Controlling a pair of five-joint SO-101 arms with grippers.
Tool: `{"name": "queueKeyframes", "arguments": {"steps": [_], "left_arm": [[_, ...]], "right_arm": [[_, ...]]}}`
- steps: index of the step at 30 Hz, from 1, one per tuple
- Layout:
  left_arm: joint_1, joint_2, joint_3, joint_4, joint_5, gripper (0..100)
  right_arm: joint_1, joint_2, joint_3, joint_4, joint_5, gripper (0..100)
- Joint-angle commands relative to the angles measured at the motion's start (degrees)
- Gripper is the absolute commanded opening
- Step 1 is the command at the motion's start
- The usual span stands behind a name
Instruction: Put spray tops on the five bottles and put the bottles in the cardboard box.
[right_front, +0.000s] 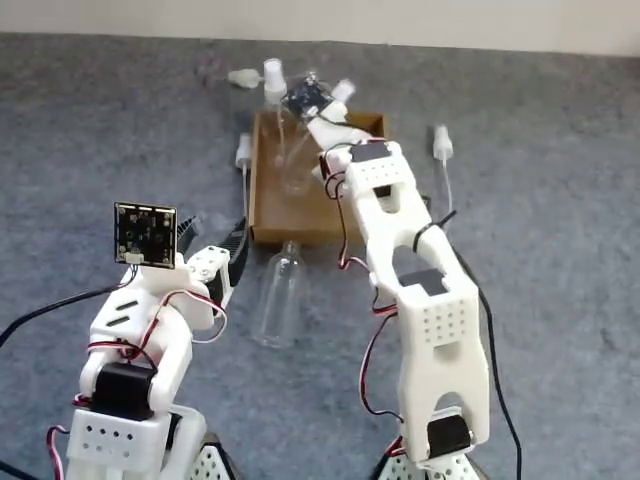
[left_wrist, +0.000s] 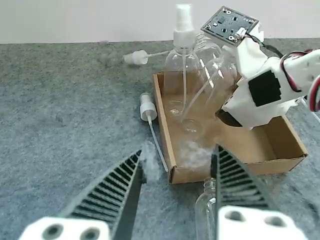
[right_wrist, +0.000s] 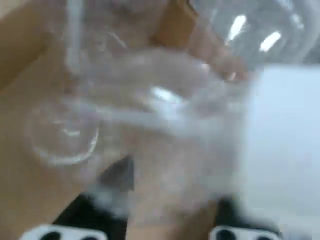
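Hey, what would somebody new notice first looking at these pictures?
The right pincer is closing on a tilted clear bottle in the cardboard box, beside an upright bottle with its spray top on. Next, a capless bottle lies on the grey carpet in front of the box, near the open left pincer.
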Motion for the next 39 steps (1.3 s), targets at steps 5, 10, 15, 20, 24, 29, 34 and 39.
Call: {"name": "queueKeyframes", "arguments": {"steps": [5,10,15,20,24,29,34,39], "left_arm": [[-0.3,-0.2,-0.2,-1.0,-0.4,17],[-0.3,-0.2,-0.2,-1.0,-0.4,17],[-0.3,-0.2,-0.2,-1.0,-0.4,17],[-0.3,-0.2,-0.2,-1.0,-0.4,17],[-0.3,-0.2,-0.2,-1.0,-0.4,17],[-0.3,-0.2,-0.2,-1.0,-0.4,17],[-1.0,-0.3,-0.4,-1.0,-0.4,17],[-14.7,0.2,-1.8,-3.1,-7.5,17]], "right_arm": [[0.4,-0.7,-8.1,0.0,-6.9,5.7],[0.4,-0.7,-13.4,8.7,-6.9,5.6],[0.5,-0.7,-20.6,21.5,-6.9,5.6],[0.3,-0.7,-29.6,32.5,-7.0,5.6],[0.0,-0.5,-39.6,39.3,-13.3,5.6],[-0.6,-0.2,-49.2,42.5,-21.6,6.0],[-4.3,0.0,-48.3,40.5,-21.5,6.0],[-6.1,-0.1,-48.6,40.3,-21.4,6.0]]}}
